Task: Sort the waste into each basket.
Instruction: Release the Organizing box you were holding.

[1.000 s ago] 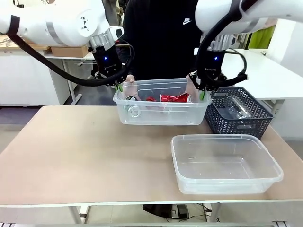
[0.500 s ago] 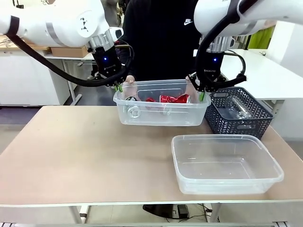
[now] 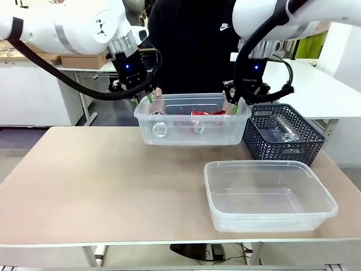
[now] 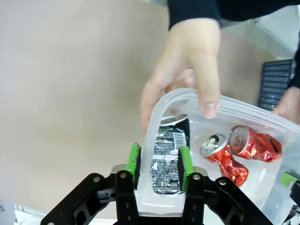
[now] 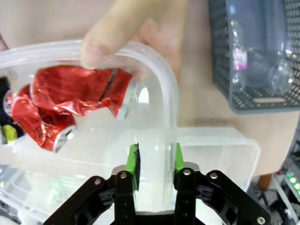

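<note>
While a person's hand [image 4: 185, 79] steadies the filled tub [image 3: 180, 138] at the far edge of the table [image 3: 113, 186], our left gripper [image 4: 160, 161] and right gripper [image 5: 155, 164] straddle its rim, fingers apart, unclamped; crushed red cans [image 5: 79, 91] and a dark can [image 4: 171, 136] lie inside, so we judge sorting done: next we draw away, leaving the filled tub with the person

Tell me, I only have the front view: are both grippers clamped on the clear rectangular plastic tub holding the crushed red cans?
Observer: No. The left gripper has its green pads apart, loosely straddling the clear rectangular plastic tub at its end wall.
Operator: And the right?
Observer: The right gripper straddles the opposite rolled rim, with a gap beside one pad.
Operator: Anything near the left pads?
Observer: A crushed black metal can lies inside the tub, just behind that wall.
</note>
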Controlling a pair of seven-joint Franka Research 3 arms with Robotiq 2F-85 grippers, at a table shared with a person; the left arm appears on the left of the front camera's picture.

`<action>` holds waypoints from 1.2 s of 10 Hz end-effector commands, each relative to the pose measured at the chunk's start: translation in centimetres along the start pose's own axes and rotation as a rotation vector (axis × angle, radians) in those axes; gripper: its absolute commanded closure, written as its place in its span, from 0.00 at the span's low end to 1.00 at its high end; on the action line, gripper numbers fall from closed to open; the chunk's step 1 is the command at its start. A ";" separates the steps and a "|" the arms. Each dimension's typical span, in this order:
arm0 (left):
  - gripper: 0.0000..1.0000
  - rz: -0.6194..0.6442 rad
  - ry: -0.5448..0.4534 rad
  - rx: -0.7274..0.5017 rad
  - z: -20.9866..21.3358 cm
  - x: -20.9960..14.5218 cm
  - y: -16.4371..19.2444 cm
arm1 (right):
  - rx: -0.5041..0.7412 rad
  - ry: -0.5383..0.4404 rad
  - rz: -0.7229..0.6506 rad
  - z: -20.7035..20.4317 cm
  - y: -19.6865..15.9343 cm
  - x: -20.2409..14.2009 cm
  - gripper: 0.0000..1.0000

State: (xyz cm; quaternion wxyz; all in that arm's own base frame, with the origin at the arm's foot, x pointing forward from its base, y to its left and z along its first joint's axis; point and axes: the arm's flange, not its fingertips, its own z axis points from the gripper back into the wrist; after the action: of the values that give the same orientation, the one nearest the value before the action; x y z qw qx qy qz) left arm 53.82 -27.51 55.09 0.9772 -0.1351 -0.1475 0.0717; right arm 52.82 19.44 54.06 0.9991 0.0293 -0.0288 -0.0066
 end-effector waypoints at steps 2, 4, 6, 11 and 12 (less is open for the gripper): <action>0.00 -0.038 -0.123 -0.033 1.9 -1.4 1.3 | 0.075 -0.177 0.050 0.7 -1.1 -2.1 0.00; 0.00 -0.031 -0.157 -0.056 2.9 -1.8 2.1 | 0.100 -0.282 0.055 1.7 -1.6 -2.7 0.00; 0.00 -0.044 -0.166 -0.061 2.9 -2.0 2.4 | 0.087 -0.282 0.053 1.8 -1.9 -3.3 0.00; 0.00 -0.045 -0.143 -0.051 2.5 -1.8 1.5 | 0.059 -0.268 0.021 1.9 -1.1 -3.0 0.00; 0.00 -0.045 -0.143 -0.051 2.5 -1.8 1.5 | 0.059 -0.268 0.021 1.9 -1.1 -3.0 0.00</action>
State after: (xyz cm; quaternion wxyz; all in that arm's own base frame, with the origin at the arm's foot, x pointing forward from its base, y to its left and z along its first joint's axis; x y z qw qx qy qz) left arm 51.17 -25.86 56.35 0.9641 -0.1472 -0.2148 0.0514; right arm 49.71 18.34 55.28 0.9865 0.0546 -0.1544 0.0012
